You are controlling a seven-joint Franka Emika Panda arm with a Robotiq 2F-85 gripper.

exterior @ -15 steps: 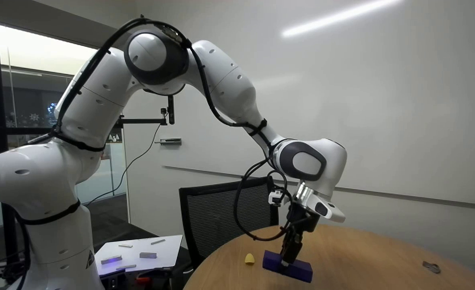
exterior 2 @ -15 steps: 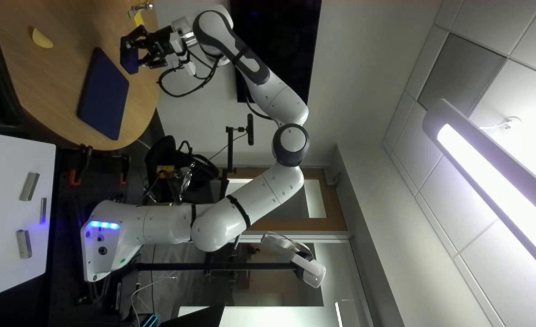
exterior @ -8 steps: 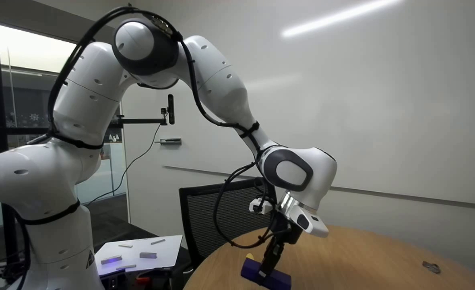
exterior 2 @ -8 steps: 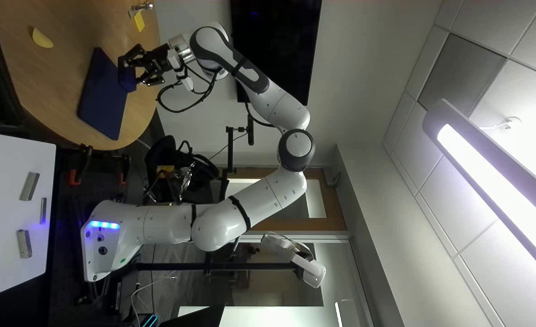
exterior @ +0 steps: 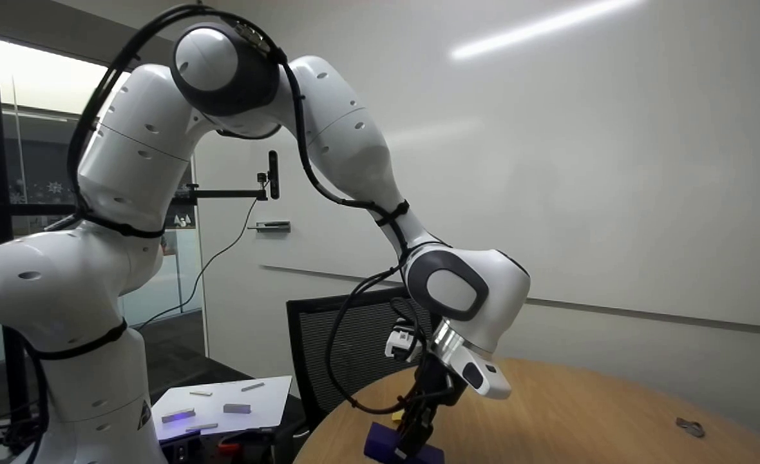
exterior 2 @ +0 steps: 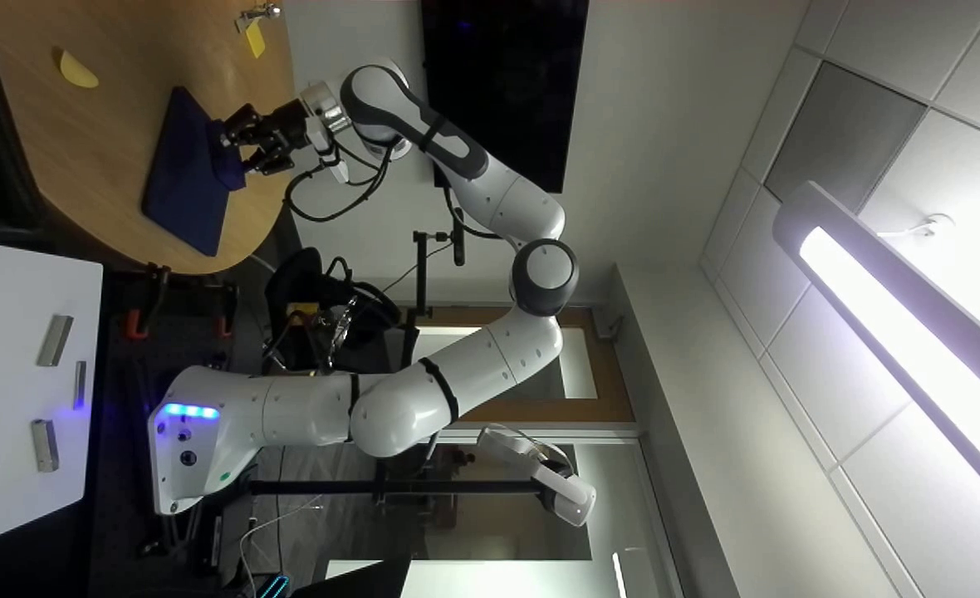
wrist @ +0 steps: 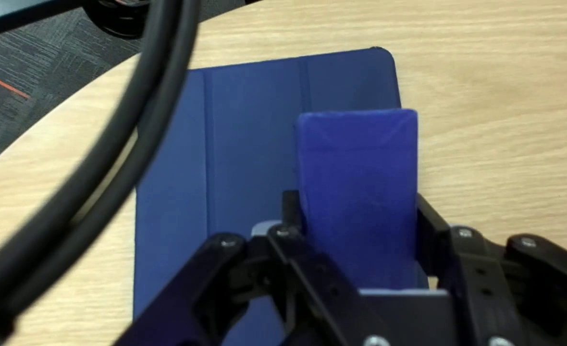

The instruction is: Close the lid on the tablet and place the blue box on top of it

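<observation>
by a whiteboard, the gripper grasps the blue box over a wooden table.

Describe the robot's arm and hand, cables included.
The arm is white and rounded, with dark grey joint rings and blue base lights. Black cables run along it, strapped on. A silver collar leads to a black, two-fingered hand with silver screws.

In an exterior view, has a whiteboard with a streak of light, a mesh chair beside a round-edged wooden table, and glass panes with snowflake decals. In an exterior view, has a dark screen on a wall, and a lit lamp near ceiling panels. In the wrist view, shows grey carpet with an orange stripe.
</observation>
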